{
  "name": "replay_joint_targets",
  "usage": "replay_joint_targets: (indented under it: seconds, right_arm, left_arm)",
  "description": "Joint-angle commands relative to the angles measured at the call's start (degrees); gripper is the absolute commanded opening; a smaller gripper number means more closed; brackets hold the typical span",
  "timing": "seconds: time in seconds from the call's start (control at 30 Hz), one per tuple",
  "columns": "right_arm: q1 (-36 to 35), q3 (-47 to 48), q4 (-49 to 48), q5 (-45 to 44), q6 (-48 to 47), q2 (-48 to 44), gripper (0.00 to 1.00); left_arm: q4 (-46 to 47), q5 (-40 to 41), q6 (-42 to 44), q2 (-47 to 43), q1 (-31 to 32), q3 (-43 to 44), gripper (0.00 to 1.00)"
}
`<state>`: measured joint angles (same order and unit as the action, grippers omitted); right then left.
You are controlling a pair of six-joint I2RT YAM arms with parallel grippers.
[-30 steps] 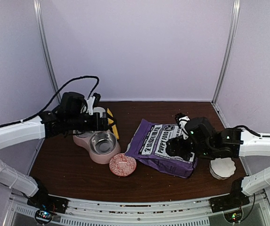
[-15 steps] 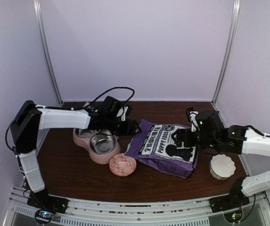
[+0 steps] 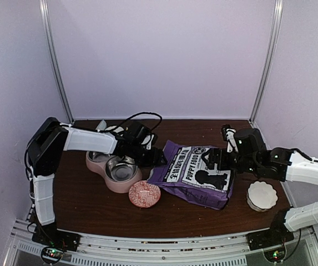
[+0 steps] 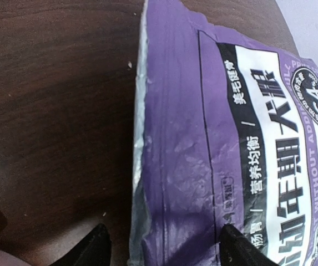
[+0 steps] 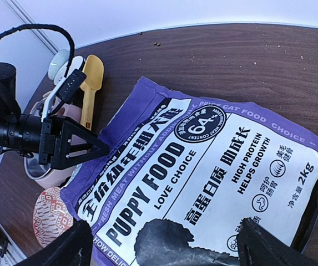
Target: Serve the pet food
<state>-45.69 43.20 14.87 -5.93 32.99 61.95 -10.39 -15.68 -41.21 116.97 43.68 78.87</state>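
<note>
The purple "PUPPY FOOD" bag (image 3: 195, 174) lies flat on the brown table; the pet food itself is hidden inside it. My left gripper (image 3: 159, 158) is at the bag's left sealed edge. In the left wrist view the left gripper (image 4: 167, 252) is open and its fingertips straddle that edge of the bag (image 4: 203, 138), one over the table and one over the label. My right gripper (image 3: 217, 163) hovers open over the bag's right half. In the right wrist view the right gripper (image 5: 167, 249) has the bag's label (image 5: 214, 166) spread between its fingertips.
A pink feeder (image 3: 100, 165) with a steel bowl (image 3: 121, 168) stands left of the bag. A yellow scoop (image 5: 90, 77) lies behind it. In front sits a red patterned dish (image 3: 144, 194). A white scalloped bowl (image 3: 261, 195) rests at the right.
My left arm has swung right from over the feeder to the bag's left edge, and its jaws have narrowed a little. My right gripper has shifted slightly back over the bag.
</note>
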Motion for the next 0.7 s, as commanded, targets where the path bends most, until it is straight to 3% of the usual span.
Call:
replay_joint_targets:
  seconds: [0.0,0.07,0.27,0.33,0.67]
  right_arm:
    - [0.43,0.52,-2.06,1.23,0.64,0.67,0.92]
    - [0.42,1.03,-1.71,1.36,0.55,0.75,0.92]
    - [0.43,1.06,-0.02,-0.40,0.00,-0.07,0.92]
    - [0.43,1.16,1.33,-1.72,0.05,-0.44,0.92]
    - [1.71,1.14,7.16,-8.55,4.05,-2.01,0.92]
  left_arm:
    - [3.46,-4.68,-1.87,2.45,-0.39,1.89,0.69]
    - [4.47,-6.33,-1.90,2.95,-0.42,1.85,0.61]
    - [9.87,-11.55,-3.74,-0.57,-0.44,2.19,0.11]
    - [10.94,-11.39,-4.33,-3.18,-0.38,2.60,0.00]
    - [7.99,-11.14,-0.49,-17.45,2.70,10.10,0.00]
